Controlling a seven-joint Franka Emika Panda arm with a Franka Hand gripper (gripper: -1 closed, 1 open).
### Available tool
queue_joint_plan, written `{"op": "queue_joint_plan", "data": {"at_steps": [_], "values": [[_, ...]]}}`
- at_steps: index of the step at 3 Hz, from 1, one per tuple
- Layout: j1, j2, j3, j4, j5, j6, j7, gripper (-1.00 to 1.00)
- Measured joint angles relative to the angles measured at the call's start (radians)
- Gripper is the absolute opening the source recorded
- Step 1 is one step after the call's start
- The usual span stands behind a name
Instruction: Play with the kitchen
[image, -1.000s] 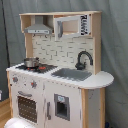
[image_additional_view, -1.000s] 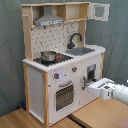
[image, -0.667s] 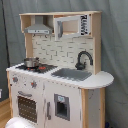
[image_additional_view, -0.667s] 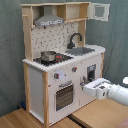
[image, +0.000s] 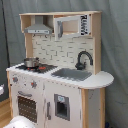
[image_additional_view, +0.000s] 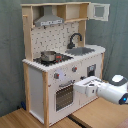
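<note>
Gripper (image_additional_view: 80, 88) sits at lower centre-right of the second exterior view, its pale boxy head pointed at the front of the toy kitchen (image_additional_view: 60, 55), right beside the oven door (image_additional_view: 64, 95). Over the last second the arm (image_additional_view: 112, 91) has slid leftward across the frame, from in front of the cabinet's right-hand door towards the oven door. Whether it actually touches the door cannot be told. Fingers are wide open; nothing visibly held.

First exterior view: arm barely present, only a pale blur at the bottom left edge; kitchen unchanged there.

Kitchen fills the middle of both exterior views, standing on a wood floor (image_additional_view: 30, 119) against a grey backdrop. Pot (image_additional_view: 48, 56) on the stovetop at left of the counter, black faucet (image_additional_view: 75, 39) over the grey sink (image_additional_view: 82, 51), range hood (image_additional_view: 49, 21) above, upper cabinet door (image_additional_view: 100, 11) swung open at top right. Knobs (image_additional_view: 66, 76) in a row above the oven.

Judgement: the approach looks like an opening move on the oven door or a knob; play proper not yet begun.
</note>
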Motion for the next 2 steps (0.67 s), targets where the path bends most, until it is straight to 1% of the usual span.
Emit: {"op": "queue_joint_plan", "data": {"at_steps": [1,2], "values": [[-0.095,0.0,0.003,0.072,0.0,0.012,0.0,1.0],[-0.179,0.0,0.02,0.132,0.0,0.014,0.0,1.0]]}}
